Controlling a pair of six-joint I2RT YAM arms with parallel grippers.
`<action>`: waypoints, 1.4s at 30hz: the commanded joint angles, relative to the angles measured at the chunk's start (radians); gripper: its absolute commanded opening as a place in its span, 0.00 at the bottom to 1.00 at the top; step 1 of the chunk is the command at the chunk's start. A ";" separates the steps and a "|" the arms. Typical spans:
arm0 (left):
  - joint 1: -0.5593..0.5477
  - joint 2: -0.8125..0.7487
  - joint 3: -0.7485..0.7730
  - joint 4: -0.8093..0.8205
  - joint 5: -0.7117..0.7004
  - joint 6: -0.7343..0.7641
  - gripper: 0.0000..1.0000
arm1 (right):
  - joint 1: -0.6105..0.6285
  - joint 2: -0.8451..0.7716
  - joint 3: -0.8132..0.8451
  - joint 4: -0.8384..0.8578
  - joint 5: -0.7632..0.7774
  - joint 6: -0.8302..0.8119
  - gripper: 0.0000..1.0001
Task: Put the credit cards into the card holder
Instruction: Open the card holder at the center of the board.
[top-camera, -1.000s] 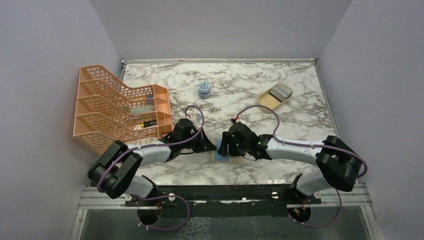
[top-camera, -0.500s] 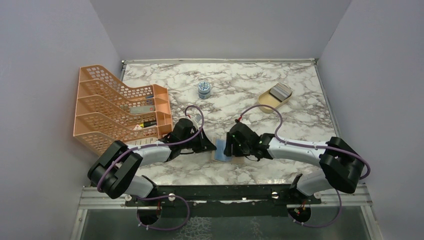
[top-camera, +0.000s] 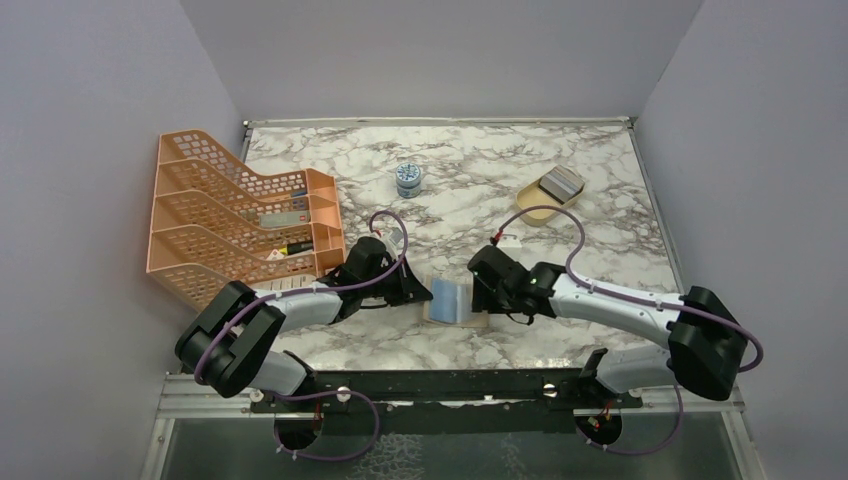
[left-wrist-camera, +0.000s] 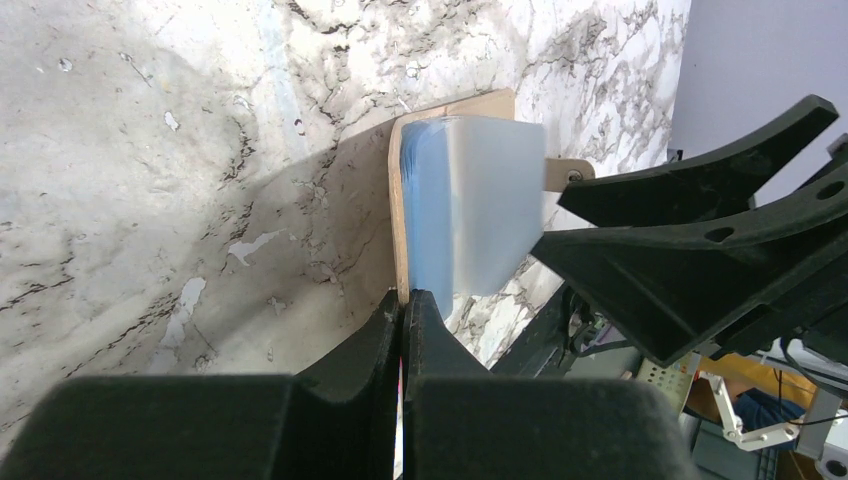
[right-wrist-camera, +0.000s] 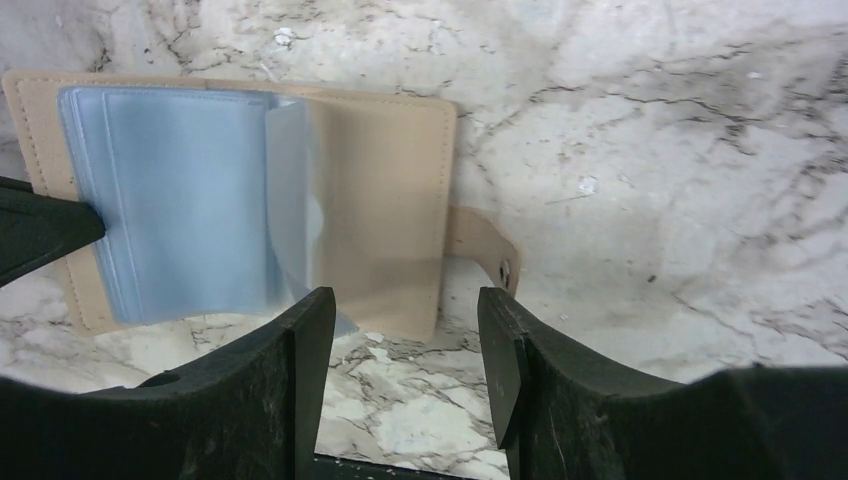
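Observation:
The card holder (top-camera: 452, 300) lies open on the marble between my arms, tan outside with pale blue pockets (right-wrist-camera: 170, 200) on its left half. One clear pocket leaf (right-wrist-camera: 290, 200) stands curled up over the tan right half (right-wrist-camera: 385, 200), and the snap tab (right-wrist-camera: 485, 250) points right. My left gripper (left-wrist-camera: 403, 295) is shut on the holder's tan left edge (left-wrist-camera: 397, 220). My right gripper (right-wrist-camera: 405, 340) is open and empty, just off the holder's near right side. Silvery credit cards (top-camera: 562, 181) lie in a beige dish (top-camera: 540, 203) at the back right.
An orange tiered tray (top-camera: 230, 215) stands at the left, close behind my left arm. A small blue-lidded jar (top-camera: 408, 178) sits at the back centre. My right gripper's black fingers (left-wrist-camera: 700, 230) show close to the holder in the left wrist view.
My right gripper has drawn back to the right off the card holder, uncovering the pale blue pockets. The left gripper has kept its hold and not moved.

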 joint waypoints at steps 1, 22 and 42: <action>0.001 -0.008 -0.017 0.023 0.003 -0.001 0.00 | 0.005 -0.062 0.049 -0.120 0.095 0.039 0.54; 0.000 -0.005 -0.009 0.021 -0.003 0.000 0.00 | 0.003 0.158 0.111 0.190 -0.152 -0.095 0.26; 0.001 0.001 0.011 0.017 0.005 0.054 0.49 | 0.003 0.203 -0.048 0.259 -0.128 -0.031 0.24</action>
